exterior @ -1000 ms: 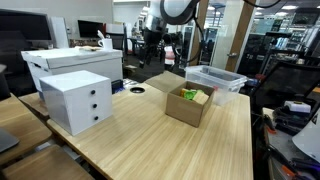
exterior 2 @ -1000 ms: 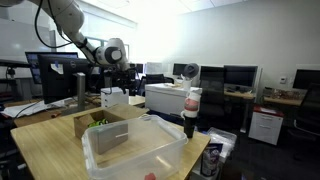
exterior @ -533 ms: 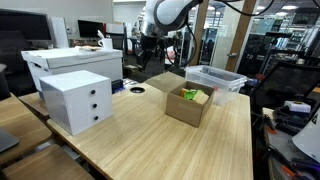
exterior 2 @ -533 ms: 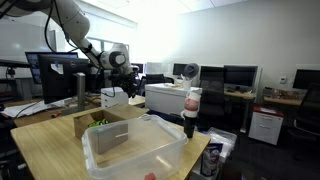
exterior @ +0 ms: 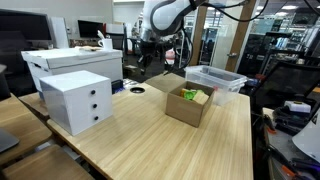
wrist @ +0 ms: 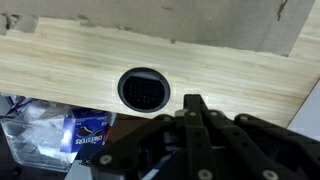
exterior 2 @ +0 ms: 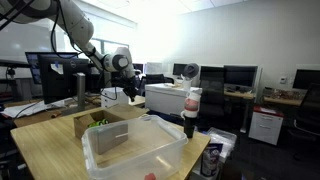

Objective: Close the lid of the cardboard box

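The small brown cardboard box (exterior: 187, 106) stands open-topped on the wooden table, with something green inside; it also shows in the other exterior view as the cardboard box (exterior 2: 98, 127). A flat brown flap that seems to be the lid (exterior 2: 116, 115) lies folded back from the opening. My gripper (exterior: 146, 56) hangs well behind the box over the far part of the table, and it shows there in both exterior views as the gripper (exterior 2: 130, 90). In the wrist view the gripper (wrist: 195, 104) is shut with nothing between its fingers, above a round black cable hole (wrist: 144, 88). The box's flap shows across the top of the wrist view.
A white three-drawer unit (exterior: 76, 100) stands on the table beside the box. A clear plastic bin (exterior: 214, 79) sits behind the box. A bottle (exterior 2: 191, 112) stands near the bin. Crumpled plastic packaging (wrist: 55, 130) lies below the table edge. Monitors and desks fill the background.
The gripper's jaws have closed from open to shut. The arm has shifted slightly and dropped a little above the far part of the table. The box has not moved.
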